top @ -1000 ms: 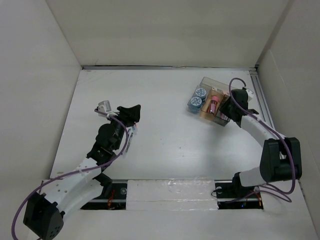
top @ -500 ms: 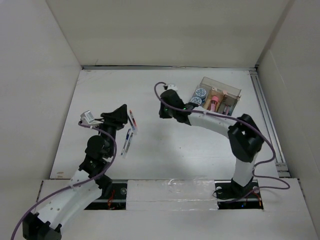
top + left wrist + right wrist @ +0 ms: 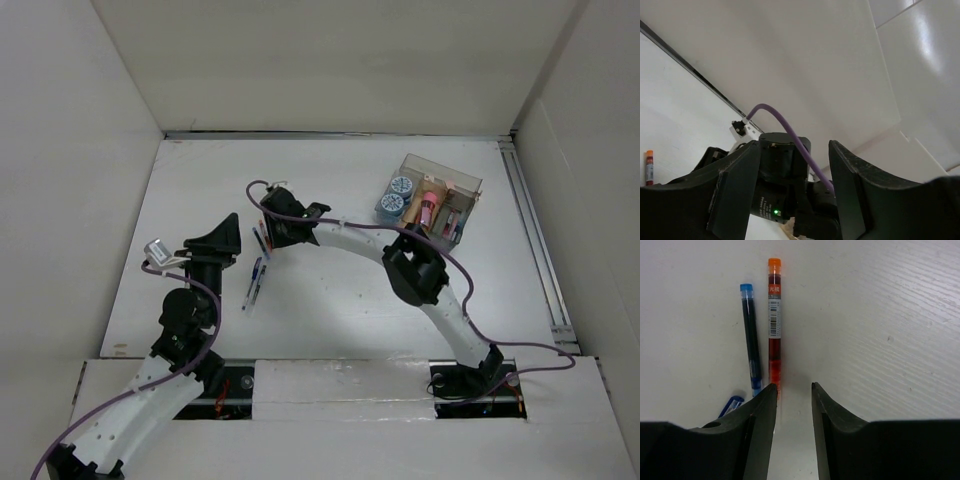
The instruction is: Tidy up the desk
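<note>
The right end effector (image 3: 794, 389) is set low over the white tabletop (image 3: 880, 315), jaws parted by a narrow gap with only bare tabletop seen between them; an orange pen (image 3: 774, 325) is lying just outside one fingertip, a blue pen (image 3: 751, 335) beside it. The left end effector (image 3: 226, 228) is held close by to the left, jaws wide apart, nothing gripped. The tabletop is spread beneath both, with a clear organizer box (image 3: 440, 195) at its far right.
</note>
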Motion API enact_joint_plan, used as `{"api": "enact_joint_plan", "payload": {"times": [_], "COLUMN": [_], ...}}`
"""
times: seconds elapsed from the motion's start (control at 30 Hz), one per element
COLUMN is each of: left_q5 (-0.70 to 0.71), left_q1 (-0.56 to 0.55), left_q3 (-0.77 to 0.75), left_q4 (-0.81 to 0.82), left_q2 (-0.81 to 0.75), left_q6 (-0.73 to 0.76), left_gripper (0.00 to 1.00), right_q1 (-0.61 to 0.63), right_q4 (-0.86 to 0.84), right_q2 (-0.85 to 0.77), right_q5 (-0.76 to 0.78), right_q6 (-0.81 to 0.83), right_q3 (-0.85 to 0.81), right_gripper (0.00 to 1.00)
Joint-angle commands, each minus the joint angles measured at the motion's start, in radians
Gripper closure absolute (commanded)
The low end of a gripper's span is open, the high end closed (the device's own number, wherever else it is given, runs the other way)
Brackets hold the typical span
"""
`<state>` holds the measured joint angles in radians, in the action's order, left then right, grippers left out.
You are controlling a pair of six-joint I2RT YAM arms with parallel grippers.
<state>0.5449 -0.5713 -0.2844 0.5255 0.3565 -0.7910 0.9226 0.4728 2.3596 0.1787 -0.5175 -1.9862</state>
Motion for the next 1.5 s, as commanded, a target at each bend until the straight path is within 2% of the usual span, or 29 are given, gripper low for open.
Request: {"api": "enact_joint_plan", "payload": {"times": [0.0,0.33,0.43,0.57,0.7,1.13,1.4,1.47], "left_q5": [0.007,0.003,0.001,0.0,0.003,-0.005,0.0,0.0], "left_q1": [-0.007,-0.007,-0.007,-0.007,-0.007,-0.007,-0.007,-0.007], "left_q3": [0.005,0.005,0.005,0.005,0.005,0.002,0.004,0.005], "left_q4": [0.019,0.024,0.024,0.025,0.024,0.024,0.024,0.024], "left_q2": [-0.013,-0.01,-0.008,-0.007,-0.011,-0.005,-0.005,0.001], "left_q6": [-0.005,0.003,0.004,0.006,0.009,0.01,0.01,0.01], "left_gripper": [0.47,0.47,0.47,0.47,0.47,0.47,0.47,0.47], "right_q1": [0.005,0.024,0.024,0.024,0.024,0.042,0.042,0.042], "right_q4": [0.05,0.032,0.004,-0.031,0.027,0.018,-0.049,-0.074], "right_q2": [0.032,0.07,0.04,0.007,0.07,0.099,-0.043,-0.083], "right_q5": [-0.036,-0.042,0.004,0.018,-0.034,-0.025,0.034,0.039], "right_q6": [0.013,0.004,-0.003,-0.001,0.002,-0.022,-0.079,-0.087], "right_q3": [-0.089,-0.135,-0.108,-0.089,-0.155,-0.094,0.116,0.185], "right_gripper": [0.61,0.64,0.69,0.69,0.68,0.69,0.99,1.0]}}
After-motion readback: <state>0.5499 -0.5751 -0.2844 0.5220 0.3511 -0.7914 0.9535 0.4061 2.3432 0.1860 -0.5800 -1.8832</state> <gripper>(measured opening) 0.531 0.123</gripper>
